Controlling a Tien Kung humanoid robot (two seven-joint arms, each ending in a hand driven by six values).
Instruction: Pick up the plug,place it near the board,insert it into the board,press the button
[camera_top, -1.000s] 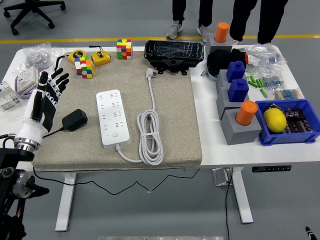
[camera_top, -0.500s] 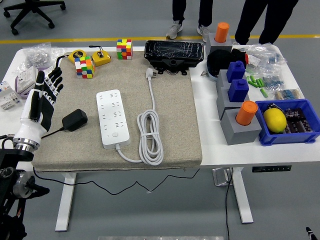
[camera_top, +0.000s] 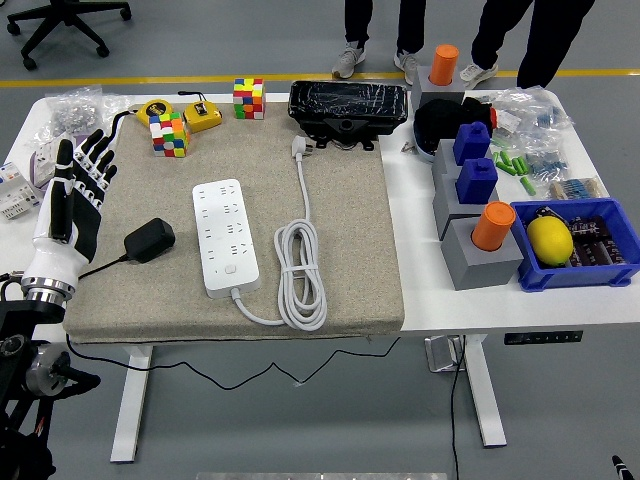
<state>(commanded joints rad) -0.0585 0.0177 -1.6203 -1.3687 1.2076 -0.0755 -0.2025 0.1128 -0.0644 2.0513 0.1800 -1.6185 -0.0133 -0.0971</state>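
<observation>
A black plug adapter (camera_top: 149, 240) lies on the beige mat (camera_top: 350, 240), left of the white power strip (camera_top: 224, 237). Its thin black cord runs left under my left hand (camera_top: 78, 185). That hand hovers over the mat's left edge, fingers spread and holding nothing, about a hand's width left of the adapter. The strip's own white cable (camera_top: 301, 275) is coiled to its right, and its white plug (camera_top: 298, 148) lies near the mat's far edge. My right arm is out of the picture.
Rubik's cubes (camera_top: 169, 134) (camera_top: 248, 98), a yellow tape measure (camera_top: 203, 116) and a black case (camera_top: 348, 107) line the far edge. Grey blocks with blue and orange tops (camera_top: 478, 210) and a blue bin with a lemon (camera_top: 549, 240) stand at right. People's legs show beyond the table.
My left hand has drifted left and slightly back, away from the adapter, with its fingers turning more upright. Nothing on the table has moved.
</observation>
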